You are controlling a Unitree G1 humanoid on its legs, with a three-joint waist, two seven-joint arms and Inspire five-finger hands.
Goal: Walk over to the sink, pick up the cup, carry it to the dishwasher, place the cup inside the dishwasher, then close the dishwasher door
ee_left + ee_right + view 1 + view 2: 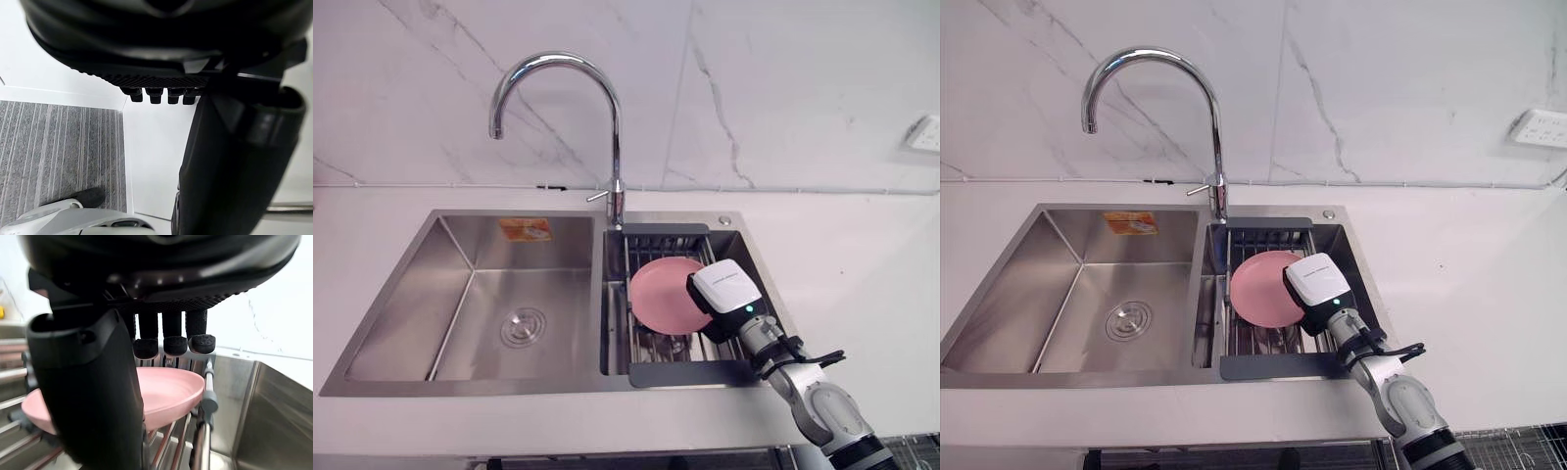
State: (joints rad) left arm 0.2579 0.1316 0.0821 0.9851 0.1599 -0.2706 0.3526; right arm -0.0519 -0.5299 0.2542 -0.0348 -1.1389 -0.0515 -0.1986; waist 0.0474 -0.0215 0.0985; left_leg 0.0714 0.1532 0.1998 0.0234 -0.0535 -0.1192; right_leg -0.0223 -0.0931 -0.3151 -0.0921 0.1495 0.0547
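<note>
Right hand [93, 396] fingers [173, 340] closed above pink plate [661, 289] | rack edge [685, 373] just beside | I read open room over left basin [489, 284].

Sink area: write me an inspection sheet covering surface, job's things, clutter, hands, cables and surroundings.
Surface: white countertop with a steel double sink set in it; left basin bare down to its drain.
Job's things: a shallow pink dish lies on the rack in the right basin.
Clutter: orange sticker on the left basin's back wall.
Hands: right hand over the pink dish, fingers relaxed, contact cannot be told; left hand open, holding nothing, above a grey carpet.
Cables: a black one on the right arm near the wrist.
Surroundings: marble wall, arched faucet between the basins, socket on the wall to the right.
</note>
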